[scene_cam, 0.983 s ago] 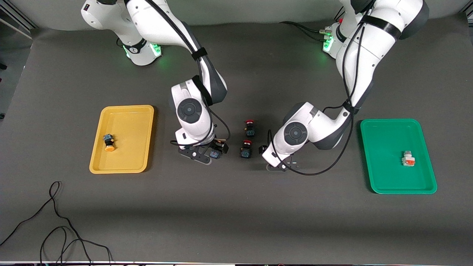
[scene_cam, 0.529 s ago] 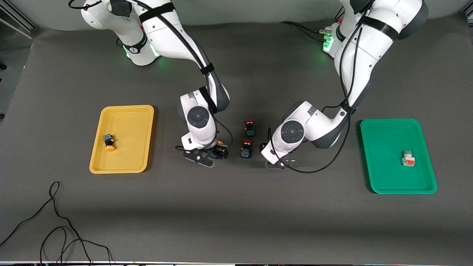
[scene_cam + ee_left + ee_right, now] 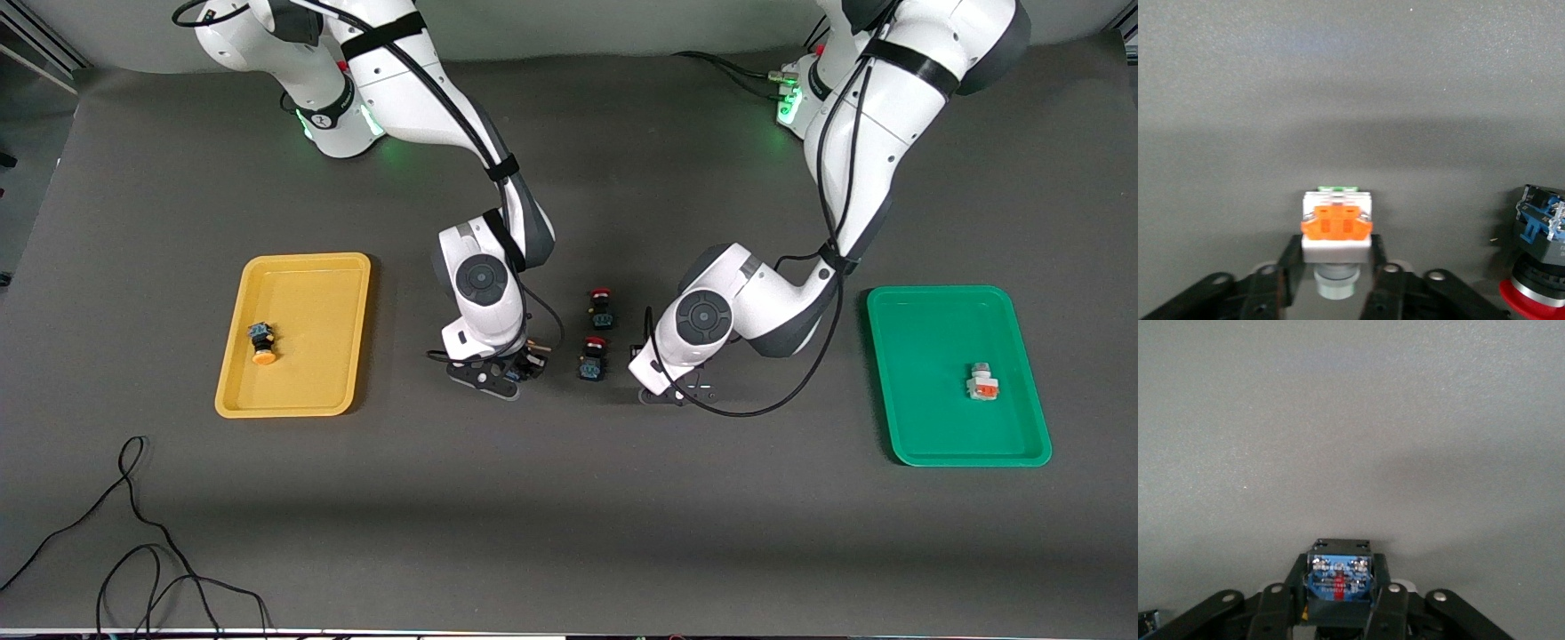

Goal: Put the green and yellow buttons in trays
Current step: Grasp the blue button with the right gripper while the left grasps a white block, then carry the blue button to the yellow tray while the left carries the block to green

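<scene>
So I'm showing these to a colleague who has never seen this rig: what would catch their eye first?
Probably the two end effectors low over the table's middle, each closed on a button: the left end effector on a white-grey button with an orange block, the right end effector on a dark blue-bodied button. Next, the bright yellow tray at the right arm's end and the green tray at the left arm's, each holding one button.

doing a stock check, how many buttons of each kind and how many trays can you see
dark buttons with orange-yellow caps: 2, one in the yellow tray, one between the right gripper's jaws
white-grey buttons: 2, one in the green tray, one between the left gripper's jaws
red-capped buttons: 2
trays: 2
total: 8
</scene>
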Motion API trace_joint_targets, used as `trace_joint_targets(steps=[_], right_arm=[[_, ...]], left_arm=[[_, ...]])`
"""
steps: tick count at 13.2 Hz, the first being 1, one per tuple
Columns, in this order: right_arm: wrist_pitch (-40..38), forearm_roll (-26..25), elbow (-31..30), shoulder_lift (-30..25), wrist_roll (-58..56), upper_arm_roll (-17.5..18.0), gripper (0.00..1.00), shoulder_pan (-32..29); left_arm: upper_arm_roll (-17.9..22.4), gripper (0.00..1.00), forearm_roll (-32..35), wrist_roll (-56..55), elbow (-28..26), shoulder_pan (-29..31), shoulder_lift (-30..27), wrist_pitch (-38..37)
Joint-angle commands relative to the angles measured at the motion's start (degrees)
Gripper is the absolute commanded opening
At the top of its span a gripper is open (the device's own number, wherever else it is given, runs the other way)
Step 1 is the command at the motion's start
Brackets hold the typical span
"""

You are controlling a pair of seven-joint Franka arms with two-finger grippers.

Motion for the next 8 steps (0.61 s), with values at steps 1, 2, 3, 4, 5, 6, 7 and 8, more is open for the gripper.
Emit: trace_joint_targets(steps=[1, 2, 3, 4, 5, 6, 7, 8], right_arm=[[-0.71, 0.79, -0.47, -2.54, -2.63, -0.09, 0.15, -0.73], [-3.76, 0.70, -0.21, -4.29, -2.91, -0.45, 0.15, -0.82], [-7.10, 0.18, 0.14, -6.83, -3.00, -0.97, 0.15, -1.17], [-10.35, 0.00, 0.49, -9.73, -3.00, -1.33, 0.15, -1.17], [-13.60, -0.09, 1.63, -11.93, -3.26, -1.85, 0.15, -1.26], [-17.64, -0.09, 3.21, -13.52, -4.39, -2.90, 0.15, -1.26], [-22.55, -0.01, 5.74, -14.67, -5.01, -4.22, 0.15, -1.26], [-27.56, 0.00, 8.82, -15.29, -5.19, -5.53, 0.15, -1.26]], left_arm=[[0.35, 0.00, 0.72, -0.40, -0.84, -0.25, -0.76, -0.10], [0.35, 0.00, 0.72, -0.40, -0.75, -0.25, -1.11, -0.19], [0.35, 0.00, 0.72, -0.40, -0.31, -0.25, -1.46, -0.88], [0.26, 0.00, 0.63, -0.40, 0.30, 0.19, -2.77, -3.41], [0.17, 0.00, 0.11, -0.49, 1.18, 0.28, -4.70, -8.14], [0.00, 0.00, 0.02, -0.31, 3.36, 0.37, -6.81, -13.58], [-0.09, 0.00, -0.07, -0.14, 5.99, 0.45, -8.83, -20.94], [-0.09, 0.00, -0.07, 0.56, 8.89, 0.45, -10.67, -27.98]])
